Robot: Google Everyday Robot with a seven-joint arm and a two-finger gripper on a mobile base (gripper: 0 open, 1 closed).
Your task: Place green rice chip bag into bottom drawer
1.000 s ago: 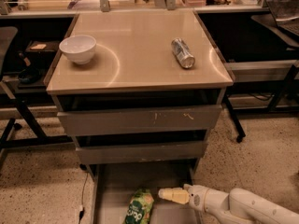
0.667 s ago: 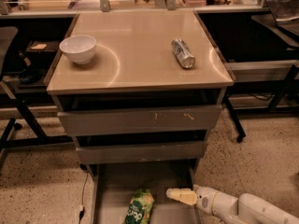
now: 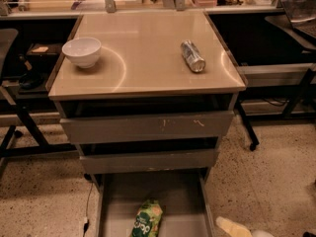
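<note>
Down at the lower right, the gripper point(image 3: 233, 226): it sits low over the speckled floor point(image 3: 276, 181), just outside the right side rail of the open drawer (only its pale yellow tip and a bit of white housing show, the rest being cut off by the picture's edge).
Claw state: it cannot be told whether the claw is spread or closed; nothing is seen in it.
Green rice chip bag point(image 3: 147, 219): it lies on the grey floor of the bottom drawer point(image 3: 148, 189), near the front and about midway between the side rails, with its lower end cut off by the picture's edge. It is well apart from the gripper.
Bottom drawer: it is pulled out toward the camera, and the bag is the only thing seen in it.
Middle drawer point(image 3: 148, 161): it stands slightly out, with a plain grey front.
Top drawer point(image 3: 147, 127): it also stands slightly out, and its grey front is scuffed near the middle.
Cabinet top point(image 3: 148, 78): it is a beige, glossy surface.
White bowl point(image 3: 82, 51): it stands upright at the left of the top.
Silver can point(image 3: 192, 56): it lies on its side at the right of the top, well apart from the bowl.
</note>
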